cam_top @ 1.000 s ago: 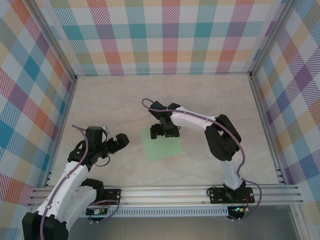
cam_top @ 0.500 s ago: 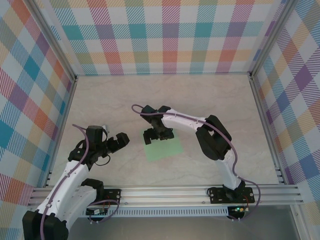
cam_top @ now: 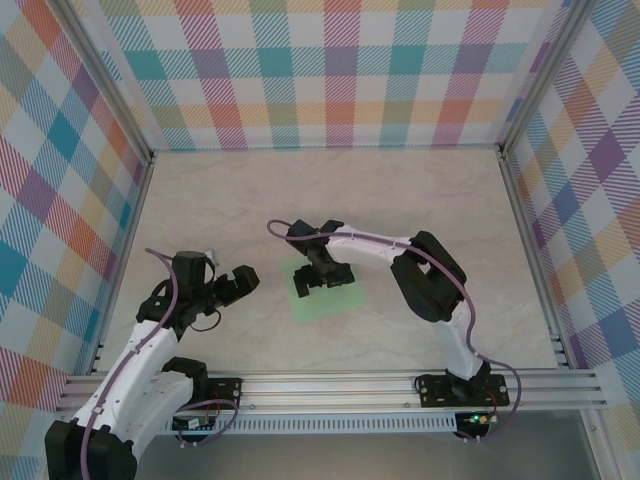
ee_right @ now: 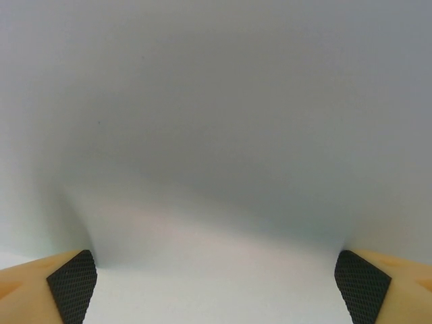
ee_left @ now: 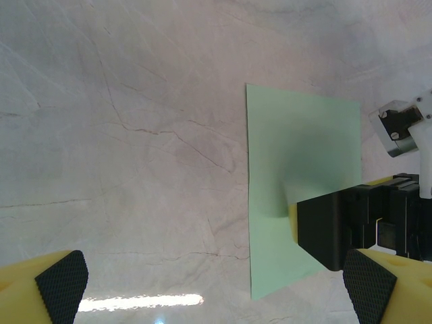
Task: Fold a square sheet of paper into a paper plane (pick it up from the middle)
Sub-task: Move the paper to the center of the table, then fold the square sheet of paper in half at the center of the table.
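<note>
Paper sheet (cam_top: 330,302): pale mint-green square, lying flat and unfolded near the middle of the marbled worktop (cam_top: 220,200).
Right gripper (cam_top: 316,282): lowered onto the far-left part of the sheet, jaws spread wide. In the right wrist view its pads (ee_right: 71,277) sit at the paper's surface, with nothing clamped between them.
Left gripper (cam_top: 216,278): near left, well apart from the sheet, jaws wide and empty, above bare worktop.

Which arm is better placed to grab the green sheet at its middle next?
Right. The right gripper is down over the green sheet, jaws open, with paper spanning the gap between its fingertips in the wrist view. The left gripper, also open, sits off the sheet's left edge over bare table.
</note>
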